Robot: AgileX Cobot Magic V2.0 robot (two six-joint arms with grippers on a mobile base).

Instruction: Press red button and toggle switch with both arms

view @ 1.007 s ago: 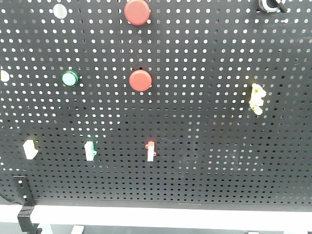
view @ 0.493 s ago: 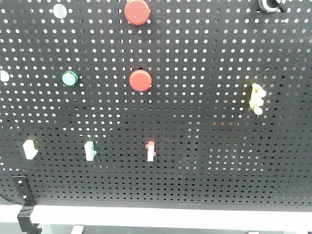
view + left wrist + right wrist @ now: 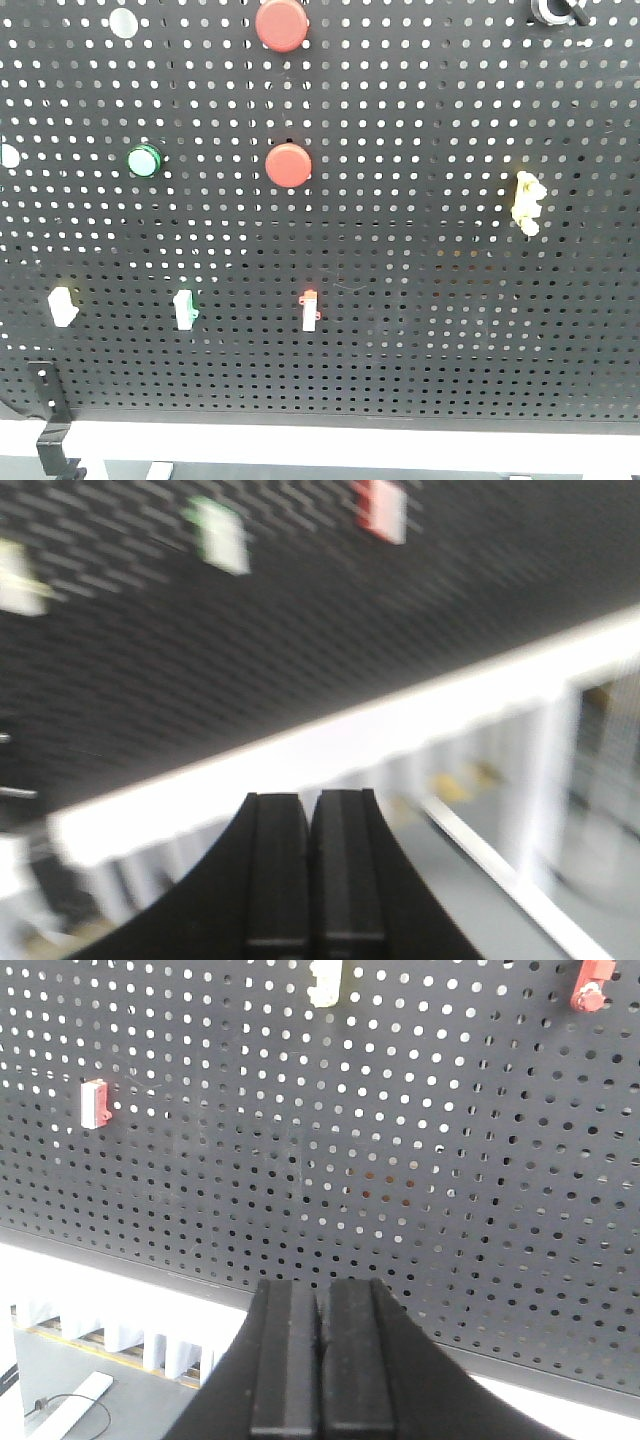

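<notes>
A black pegboard (image 3: 440, 330) fills the front view. It carries two red buttons, an upper one (image 3: 281, 24) and a lower one (image 3: 288, 165). Small toggle switches sit in a lower row: a white one (image 3: 62, 305), a green-based one (image 3: 184, 309) and a red-topped one (image 3: 311, 310). A yellow one (image 3: 526, 203) is at the right. Neither arm shows in the front view. My left gripper (image 3: 310, 800) is shut and empty below the board's bottom edge; its view is blurred. My right gripper (image 3: 320, 1288) is shut and empty, close below the board's lower part.
A green button (image 3: 143, 160) and white buttons (image 3: 122, 22) are at the upper left. A black bracket (image 3: 50, 432) hangs at the board's lower left. A white rail (image 3: 350, 440) runs under the board. The right wrist view shows another red part (image 3: 592, 985) at top right.
</notes>
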